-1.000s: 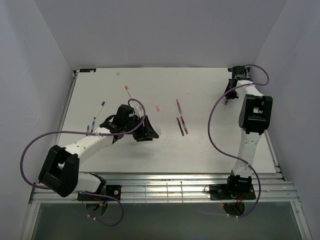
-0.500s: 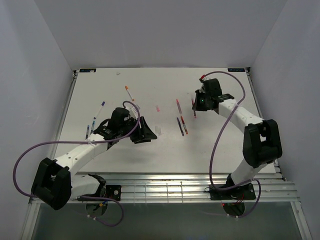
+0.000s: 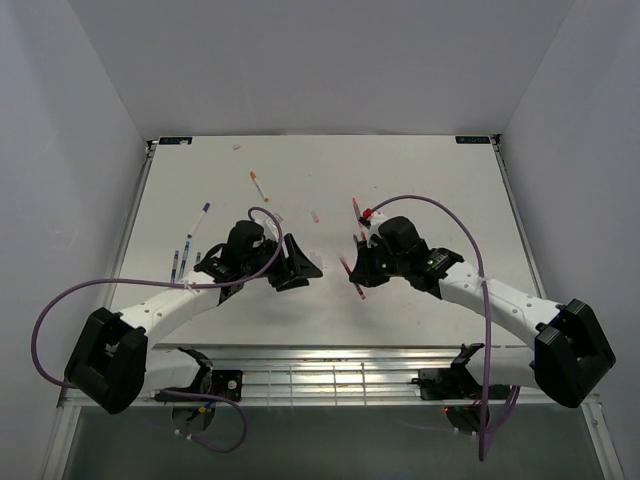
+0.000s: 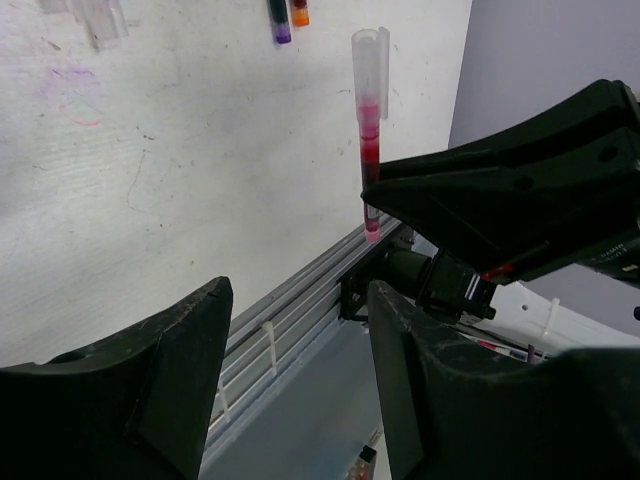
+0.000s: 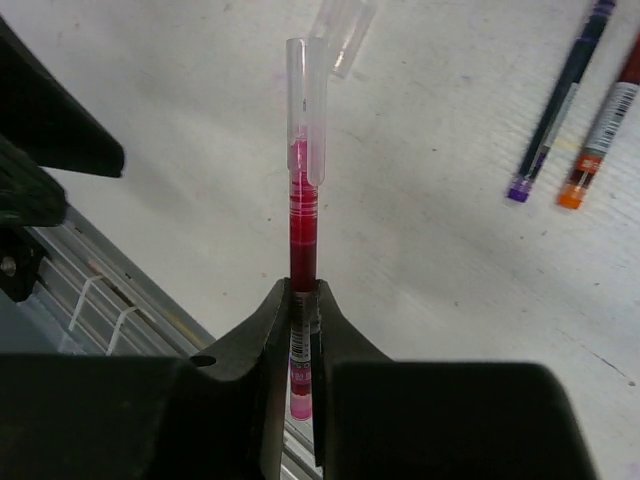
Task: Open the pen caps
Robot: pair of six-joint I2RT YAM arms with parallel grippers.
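While the right tool (image 5: pixel 301 292) clamps a red pen (image 5: pixel 303 235), clear cap (image 5: pixel 307 100) on, the left tool (image 4: pixel 297 290) gapes nearby; loose caps lie at top, other pens (image 5: pixel 562 95) seemingly wait.

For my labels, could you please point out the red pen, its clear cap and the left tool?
red pen (image 5: pixel 303 240): right wrist view, red barrel.
clear cap (image 5: pixel 307 110): right wrist view, cap's middle.
left tool (image 4: pixel 300 290): left wrist view, between fingertips.

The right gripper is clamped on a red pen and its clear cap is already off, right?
Not quite. The right gripper is shut on the red pen, but its clear cap is still on the pen's end, as the right wrist view shows.
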